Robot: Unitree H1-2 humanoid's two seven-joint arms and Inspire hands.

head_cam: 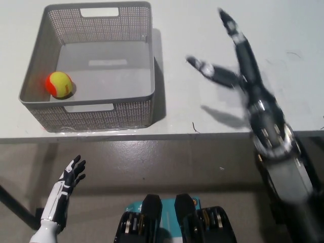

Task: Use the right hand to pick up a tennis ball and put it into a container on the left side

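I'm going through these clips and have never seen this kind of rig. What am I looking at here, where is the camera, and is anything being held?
This is a humanoid robot seen from a camera on its own head, looking steeply down. The black right robot hand is open above the white table, to the right of the basket, holding nothing. The white left robot hand rests low at the lower left, below the table edge, fingers apart. A grey mesh basket stands on the table; an orange-and-yellow tennis ball lies inside it, near its left wall.

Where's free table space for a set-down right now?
Free: the table strip between the basket wall and the open right hand, and the far right beyond it. Basket floor mostly bare; tennis ball fills its left corner.
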